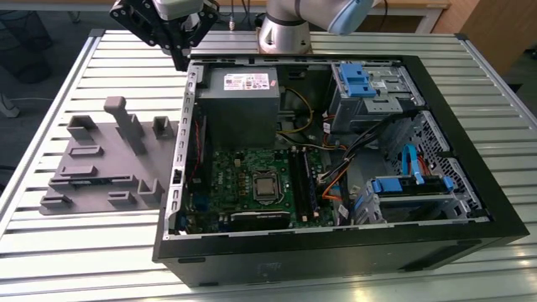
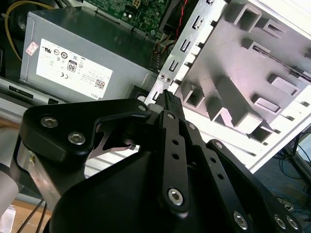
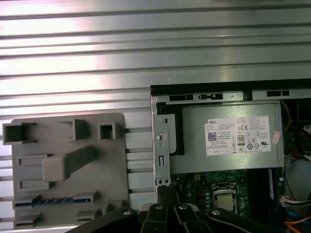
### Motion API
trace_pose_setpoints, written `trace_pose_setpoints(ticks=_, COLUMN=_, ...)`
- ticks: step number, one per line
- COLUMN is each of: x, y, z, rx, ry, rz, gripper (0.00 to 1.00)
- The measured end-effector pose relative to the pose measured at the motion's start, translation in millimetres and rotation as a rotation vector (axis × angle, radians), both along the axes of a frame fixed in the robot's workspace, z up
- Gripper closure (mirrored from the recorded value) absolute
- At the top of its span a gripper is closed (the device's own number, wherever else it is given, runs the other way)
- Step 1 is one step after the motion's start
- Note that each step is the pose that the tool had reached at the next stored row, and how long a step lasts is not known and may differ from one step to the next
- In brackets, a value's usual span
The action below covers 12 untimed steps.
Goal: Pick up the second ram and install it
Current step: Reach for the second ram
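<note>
The gripper (image 1: 180,63), closed with nothing in it, is held above a corner of the case (image 1: 336,258). The second ram (image 3: 53,200) is seen lying in a slot of the grey holder (image 3: 63,141) beside the case. Pickup and installation are judged not yet done.

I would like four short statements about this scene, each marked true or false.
1. The second ram lies in the grey fixture. True.
2. The gripper holds the second ram. False: it is at the case's corner, apart from the ram.
3. The computer case has its side closed. False: it is open, and the motherboard shows.
4. The grey fixture stands at the exterior view's left of the case. True.
</note>
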State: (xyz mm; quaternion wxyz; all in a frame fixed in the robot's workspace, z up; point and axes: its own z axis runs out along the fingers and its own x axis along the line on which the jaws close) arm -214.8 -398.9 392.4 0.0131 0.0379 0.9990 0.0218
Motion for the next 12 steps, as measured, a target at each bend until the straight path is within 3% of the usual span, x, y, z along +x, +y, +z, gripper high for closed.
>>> trace_pose_setpoints(ticks=12, x=-11.7, y=0.0, z=0.0, rx=0.0, ry=0.0, rz=0.0, gripper=0.89)
